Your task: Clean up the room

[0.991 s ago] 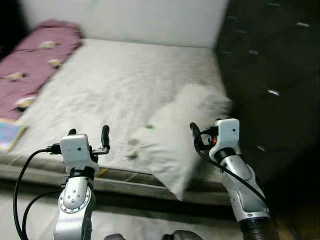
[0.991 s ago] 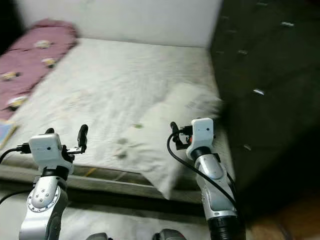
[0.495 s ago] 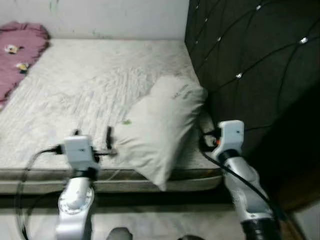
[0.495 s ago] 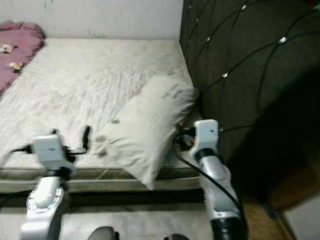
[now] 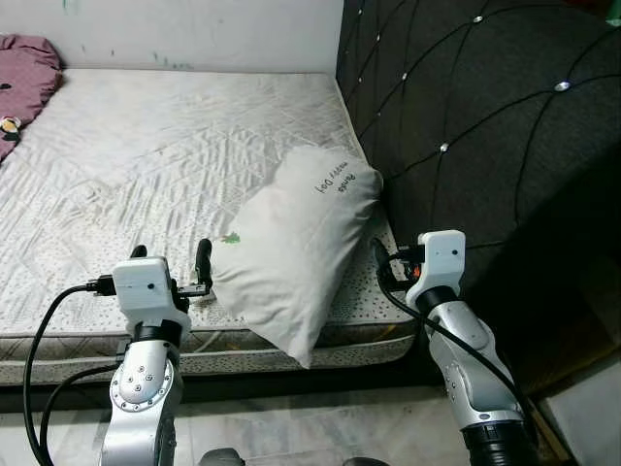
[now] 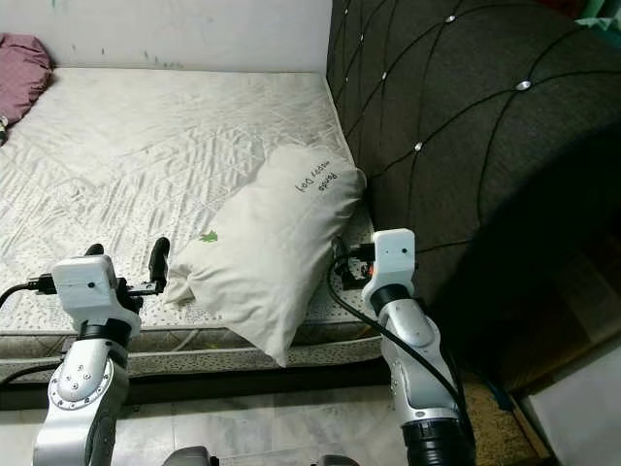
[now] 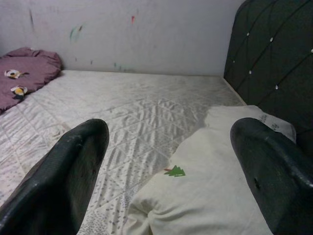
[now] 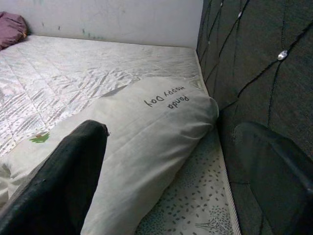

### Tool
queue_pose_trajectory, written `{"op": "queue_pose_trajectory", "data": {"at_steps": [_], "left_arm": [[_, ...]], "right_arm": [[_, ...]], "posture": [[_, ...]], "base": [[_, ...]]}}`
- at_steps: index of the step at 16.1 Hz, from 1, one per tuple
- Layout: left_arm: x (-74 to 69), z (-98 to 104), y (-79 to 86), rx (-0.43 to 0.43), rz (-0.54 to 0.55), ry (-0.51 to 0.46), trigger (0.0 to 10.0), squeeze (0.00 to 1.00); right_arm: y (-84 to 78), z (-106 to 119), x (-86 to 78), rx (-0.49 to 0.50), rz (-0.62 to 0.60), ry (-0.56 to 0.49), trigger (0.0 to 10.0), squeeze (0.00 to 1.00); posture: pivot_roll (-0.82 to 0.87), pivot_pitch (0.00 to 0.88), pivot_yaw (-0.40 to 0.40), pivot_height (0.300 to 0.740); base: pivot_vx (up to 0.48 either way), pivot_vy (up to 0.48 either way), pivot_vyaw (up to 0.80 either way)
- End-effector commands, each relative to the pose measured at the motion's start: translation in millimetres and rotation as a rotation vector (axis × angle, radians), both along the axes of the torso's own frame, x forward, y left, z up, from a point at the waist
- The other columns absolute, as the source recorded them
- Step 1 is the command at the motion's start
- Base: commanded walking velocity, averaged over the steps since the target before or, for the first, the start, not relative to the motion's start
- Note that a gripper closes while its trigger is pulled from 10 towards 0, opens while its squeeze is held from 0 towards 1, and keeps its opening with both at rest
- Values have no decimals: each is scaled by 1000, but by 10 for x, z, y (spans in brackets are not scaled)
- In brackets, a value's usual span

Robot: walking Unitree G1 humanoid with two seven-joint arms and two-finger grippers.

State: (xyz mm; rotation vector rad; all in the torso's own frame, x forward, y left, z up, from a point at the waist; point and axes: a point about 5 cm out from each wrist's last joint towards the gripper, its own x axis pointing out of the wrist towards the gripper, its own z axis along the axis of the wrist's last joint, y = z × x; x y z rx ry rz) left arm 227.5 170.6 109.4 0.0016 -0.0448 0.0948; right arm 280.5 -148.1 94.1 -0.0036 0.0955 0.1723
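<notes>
A white pillow (image 5: 291, 248) with a small green tree print and dark lettering lies on the near right corner of the bare mattress (image 5: 146, 146), its lower end hanging over the bed's edge. My left gripper (image 5: 171, 260) is open, just left of the pillow's near corner. In the left wrist view the pillow (image 7: 205, 196) lies ahead between the black fingers (image 7: 73, 166). My right gripper (image 5: 388, 267) is open at the pillow's right side, close to the headboard. Ahead of the right wrist camera, the pillow (image 8: 146, 127) lies against the headboard.
A dark tufted headboard (image 5: 485, 126) rises along the right side of the bed. A purple blanket (image 5: 24, 58) is bunched at the far left corner. Pale tiled floor (image 5: 320, 427) shows below the bed frame, and a white wall (image 5: 194, 29) backs the bed.
The camera has swung right and sharpened: the headboard now takes up the right side and the purple blanket has slid to the far left. Both arms hold the same raised pose.
</notes>
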Motion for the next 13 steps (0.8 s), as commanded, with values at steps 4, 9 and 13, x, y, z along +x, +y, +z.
{"op": "queue_pose_trajectory", "data": {"at_steps": [4,9,13], "left_arm": [[-7,60,-25,-3,-25,-32,10000,0],[-3,62,-33,-6,-31,-35,10000,0],[3,64,-39,-8,-36,-37,10000,0]], "right_arm": [[6,57,9,3,8,-17,10000,0],[4,65,13,-1,8,-21,10000,0],[0,74,16,-5,5,-27,10000,0]], "posture": [[-15,0,-36,740],[-17,0,-36,740],[-18,0,-36,740]], "base": [[317,0,0],[335,0,0],[338,0,0]]}}
